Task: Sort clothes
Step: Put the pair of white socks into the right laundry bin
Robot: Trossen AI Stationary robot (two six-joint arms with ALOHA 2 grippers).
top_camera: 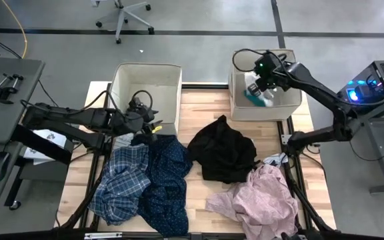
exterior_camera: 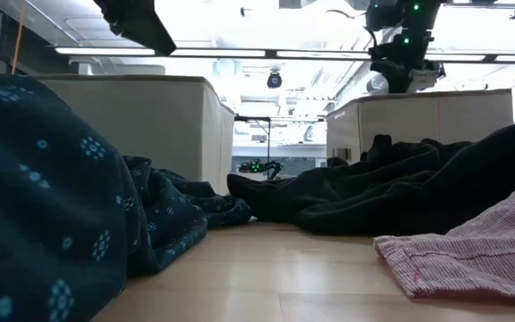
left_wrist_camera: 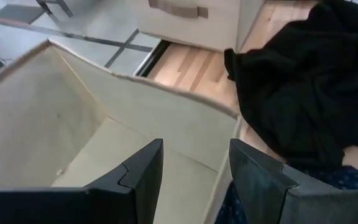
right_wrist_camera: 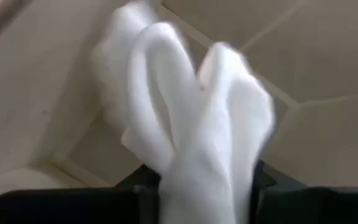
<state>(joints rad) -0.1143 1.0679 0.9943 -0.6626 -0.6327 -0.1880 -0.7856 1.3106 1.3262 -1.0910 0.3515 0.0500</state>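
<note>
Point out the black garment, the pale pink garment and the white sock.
black garment (top_camera: pixel 224 150), high view, middle of the heap
pale pink garment (top_camera: pixel 262 200), high view, centre of the crumpled cloth
white sock (right_wrist_camera: pixel 197 137), right wrist view, its middle fold

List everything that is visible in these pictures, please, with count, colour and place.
fabric boxes: two, beige, far side of the table
plaid shirt: one, blue-white, near left
patterned shirt: one, dark navy, beside the plaid shirt
black garment: one, table centre
pink garment: one, pale, near right
white sock: one, between the right gripper's fingers, over the right box
office chair: one, on the floor beyond the table
left gripper: open, at the left box's near edge
right gripper: above the right box
</note>
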